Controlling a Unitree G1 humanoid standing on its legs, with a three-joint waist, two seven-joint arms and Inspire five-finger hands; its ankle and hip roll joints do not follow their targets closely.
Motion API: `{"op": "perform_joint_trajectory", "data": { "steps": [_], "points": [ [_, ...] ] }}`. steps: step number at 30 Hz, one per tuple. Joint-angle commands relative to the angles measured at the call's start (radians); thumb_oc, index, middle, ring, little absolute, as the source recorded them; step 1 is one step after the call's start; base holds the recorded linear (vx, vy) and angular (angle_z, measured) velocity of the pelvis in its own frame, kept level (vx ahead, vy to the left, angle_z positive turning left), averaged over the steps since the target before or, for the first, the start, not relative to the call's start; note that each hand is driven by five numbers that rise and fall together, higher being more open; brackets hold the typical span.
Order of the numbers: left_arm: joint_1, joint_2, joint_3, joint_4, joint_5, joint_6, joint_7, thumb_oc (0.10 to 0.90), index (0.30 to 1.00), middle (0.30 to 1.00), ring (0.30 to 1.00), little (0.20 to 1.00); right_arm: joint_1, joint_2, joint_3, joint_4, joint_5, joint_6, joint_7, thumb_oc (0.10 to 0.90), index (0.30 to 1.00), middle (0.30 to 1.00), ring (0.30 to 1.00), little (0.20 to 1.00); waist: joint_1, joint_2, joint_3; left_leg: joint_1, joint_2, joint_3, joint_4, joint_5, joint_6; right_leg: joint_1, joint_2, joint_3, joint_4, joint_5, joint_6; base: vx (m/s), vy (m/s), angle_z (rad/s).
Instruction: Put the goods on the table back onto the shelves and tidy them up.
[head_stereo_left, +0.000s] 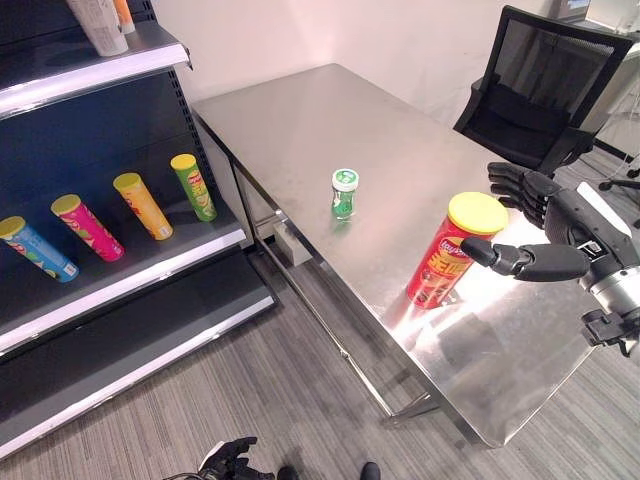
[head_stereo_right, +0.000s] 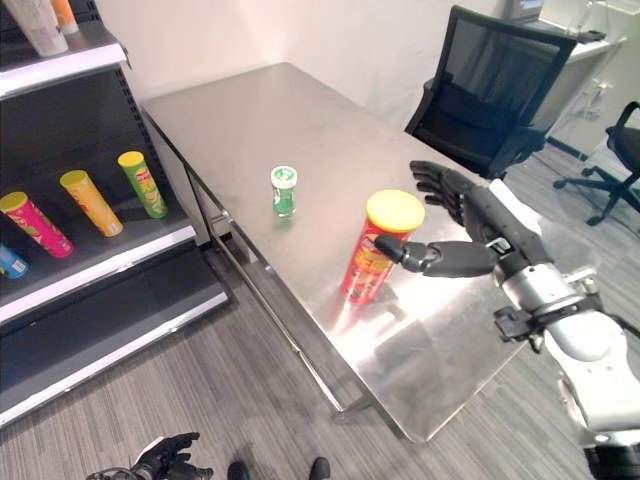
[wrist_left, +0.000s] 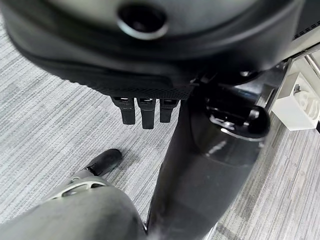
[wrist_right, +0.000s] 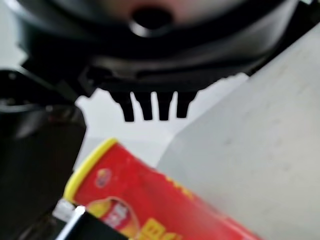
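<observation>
Surface (head_stereo_left: 330, 120): stainless steel, set at an angle beside the shelves, carrying 2 goods.

Item 1: red can (head_stereo_left: 445, 253) with yellow lid, upright near the surface's front edge. The right hand (head_stereo_left: 545, 215) sits just beside it, thumb (head_stereo_left: 500, 258) reaching toward the can's near side and fingers (head_stereo_left: 515, 185) spread behind the lid. The hand is released, fingers extended, with no grasp on the can; whether the thumb tip touches the can is not clear. The right wrist view shows the red can (wrist_right: 150, 200) lying across the frame past the hand's straight fingers (wrist_right: 155, 107).

Item 2: small green bottle (head_stereo_left: 344, 193) with a pale green-and-white cap, upright near the middle of the surface, well apart from the red can.

Shelves (head_stereo_left: 130, 270): dark unit with pale front edges. The middle shelf holds 4 cans standing upright in a row: blue can (head_stereo_left: 38, 249), pink can (head_stereo_left: 87, 227), orange can (head_stereo_left: 143, 205), green can (head_stereo_left: 193, 186), each with a yellow lid. The upper shelf (head_stereo_left: 90, 65) carries the bases of 2 more items, 1 pale and 1 orange.

Left hand (head_stereo_left: 232, 460): low over the grey carpet floor (head_stereo_left: 250, 390), holding nothing, fingers loosely curled in the eye views; its wrist view shows fingers (wrist_left: 142, 112) pointing down at the floor.

Black office chair (head_stereo_left: 545, 85): behind the surface's far side.
</observation>
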Motion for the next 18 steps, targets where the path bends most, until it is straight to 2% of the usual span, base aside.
{"op": "perform_joint_trajectory", "data": {
  "steps": [1, 5, 18],
  "points": [
    [-0.035, 0.03, -0.014, 0.035, 0.014, -0.036, 0.0, 0.8, 0.9, 0.9, 0.9, 0.9, -0.153, -0.067, -0.017, -0.002, 0.008, -0.068, -0.027, 0.8, 0.9, 0.9, 0.9, 0.9, 0.036, -0.055, -0.035, 0.004, 0.024, 0.015, 0.014, -0.056, -0.04, 0.03, -0.017, 0.009, 0.006, -0.03, 0.074, 0.01, 0.005, 0.03],
    [-0.034, 0.032, -0.015, 0.034, 0.009, -0.035, 0.003, 0.8, 0.9, 0.9, 0.9, 0.9, -0.185, -0.086, 0.027, 0.015, -0.015, -0.062, -0.03, 0.8, 0.9, 0.9, 0.9, 0.9, 0.045, -0.057, -0.033, 0.001, 0.022, 0.009, 0.014, -0.054, -0.04, 0.031, -0.019, 0.002, 0.006, -0.028, 0.074, 0.0, 0.001, 0.01],
    [-0.022, 0.036, -0.009, 0.037, 0.006, -0.035, 0.005, 0.8, 0.9, 0.9, 0.9, 0.9, -0.215, -0.077, 0.065, 0.029, -0.026, -0.063, -0.033, 0.8, 0.9, 0.9, 0.9, 0.9, 0.062, -0.06, -0.034, -0.004, 0.017, -0.007, 0.014, -0.056, -0.039, 0.036, -0.025, -0.015, 0.006, -0.03, 0.075, 0.01, 0.002, 0.06]
  ]
}}
